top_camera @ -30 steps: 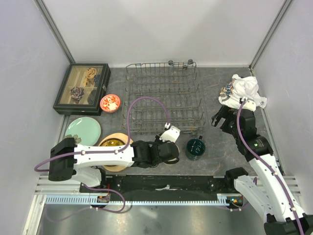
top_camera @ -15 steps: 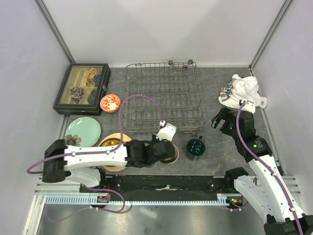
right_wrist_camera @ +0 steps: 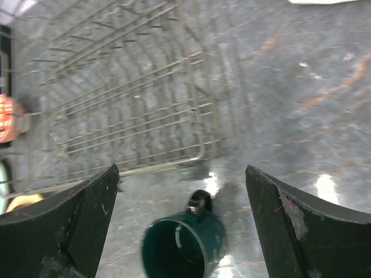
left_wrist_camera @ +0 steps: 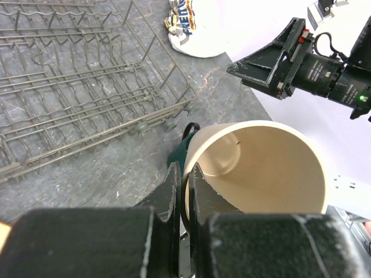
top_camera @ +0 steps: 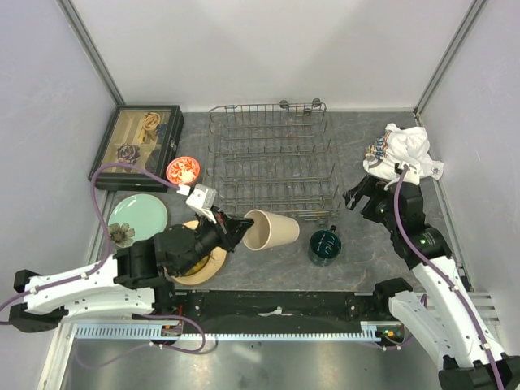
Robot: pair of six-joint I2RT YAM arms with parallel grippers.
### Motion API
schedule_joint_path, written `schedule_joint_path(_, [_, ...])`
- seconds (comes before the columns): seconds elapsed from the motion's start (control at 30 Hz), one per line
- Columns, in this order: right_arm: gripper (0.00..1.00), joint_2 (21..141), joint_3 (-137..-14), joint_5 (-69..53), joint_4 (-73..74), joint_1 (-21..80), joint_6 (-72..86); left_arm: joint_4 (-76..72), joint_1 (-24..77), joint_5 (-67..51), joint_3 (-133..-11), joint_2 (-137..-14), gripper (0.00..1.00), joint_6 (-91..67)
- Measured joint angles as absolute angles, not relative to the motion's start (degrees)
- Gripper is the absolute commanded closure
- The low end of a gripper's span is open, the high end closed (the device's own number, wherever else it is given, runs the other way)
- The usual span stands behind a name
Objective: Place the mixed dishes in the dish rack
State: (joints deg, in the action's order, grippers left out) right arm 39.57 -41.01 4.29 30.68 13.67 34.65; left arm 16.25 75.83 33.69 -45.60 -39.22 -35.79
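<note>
My left gripper (top_camera: 241,227) is shut on the rim of the beige cup (top_camera: 272,230), one finger inside and one outside. The cup is held tipped on its side just in front of the dish rack (top_camera: 272,162). In the left wrist view the cup (left_wrist_camera: 272,168) fills the lower right beyond the gripper (left_wrist_camera: 184,174). The dark green mug (top_camera: 325,245) stands on the table to the cup's right. My right gripper (top_camera: 357,195) hangs open above and behind the mug (right_wrist_camera: 182,246). A pale green plate (top_camera: 138,215), stacked yellow and tan plates (top_camera: 199,264) and a red-orange bowl (top_camera: 183,170) lie at left.
A dark glass-topped display box (top_camera: 136,146) stands at the back left. A white cloth bundle (top_camera: 406,150) lies at the back right, beside the right arm. White walls close in the table on three sides.
The left gripper closed on the cup's rim, then lifted it and drew it back to the left, tipping it onto its side. The right gripper barely moved.
</note>
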Motion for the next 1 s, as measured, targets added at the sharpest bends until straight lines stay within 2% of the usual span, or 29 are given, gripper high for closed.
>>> schedule_joint_path(0.2, [0.02,40.1,-41.0,-3.1,25.9,13.7,37.8,10.2,70.6,28.3,-42.4,-41.3,0.99,-35.6])
schedule_joint_path(0.53, [0.02,42.9,-40.9,-11.8,18.3,13.5,43.5,-3.7,47.2,5.8,-42.3,-50.6,0.99,-36.3])
schedule_joint_path(0.67, [0.02,43.2,-36.7,-19.7,6.7,11.3,51.8,-10.2,41.6,-2.0,-42.0,-53.6,0.99,-39.0])
schedule_joint_path(0.77, [0.02,43.5,-29.0,-25.1,-6.3,9.9,61.3,-16.7,38.8,-6.4,-39.6,-54.6,0.98,-42.2])
schedule_joint_path(1.0, [0.02,46.4,-20.8,-30.0,-25.7,9.5,77.7,-24.4,38.0,-10.1,-36.4,-57.0,0.98,-46.6])
